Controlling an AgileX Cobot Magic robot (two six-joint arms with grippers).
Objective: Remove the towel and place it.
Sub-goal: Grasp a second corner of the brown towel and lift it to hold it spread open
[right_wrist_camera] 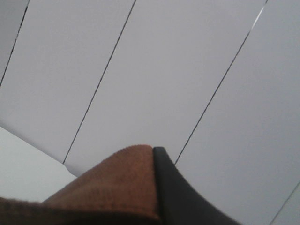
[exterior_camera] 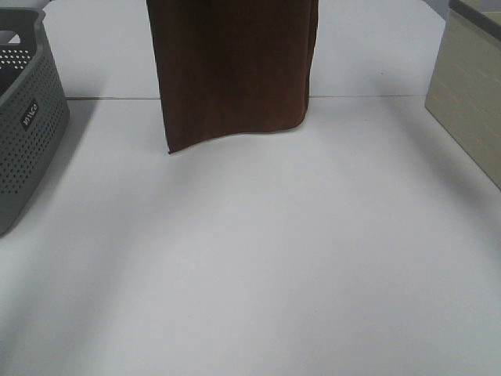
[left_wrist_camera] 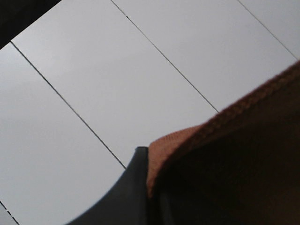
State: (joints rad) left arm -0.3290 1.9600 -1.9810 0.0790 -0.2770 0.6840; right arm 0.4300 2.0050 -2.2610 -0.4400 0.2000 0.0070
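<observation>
The dark brown towel [exterior_camera: 235, 70] hangs upright at the back middle of the white table [exterior_camera: 250, 274]. Its lower edge is just above the surface and its top runs out of the exterior high view. Neither gripper shows in that view. In the left wrist view my left gripper [left_wrist_camera: 147, 161] shows one dark finger [left_wrist_camera: 126, 192] pressed against the towel's hemmed edge [left_wrist_camera: 234, 164]. In the right wrist view my right gripper [right_wrist_camera: 153, 157] shows one dark finger [right_wrist_camera: 183, 197] against a towel corner [right_wrist_camera: 117, 187]. Both hold the towel up. The white tag is not visible.
A grey perforated basket [exterior_camera: 27, 117] stands at the left edge of the table. A beige box [exterior_camera: 470, 94] stands at the right edge. A white panelled wall is behind the table.
</observation>
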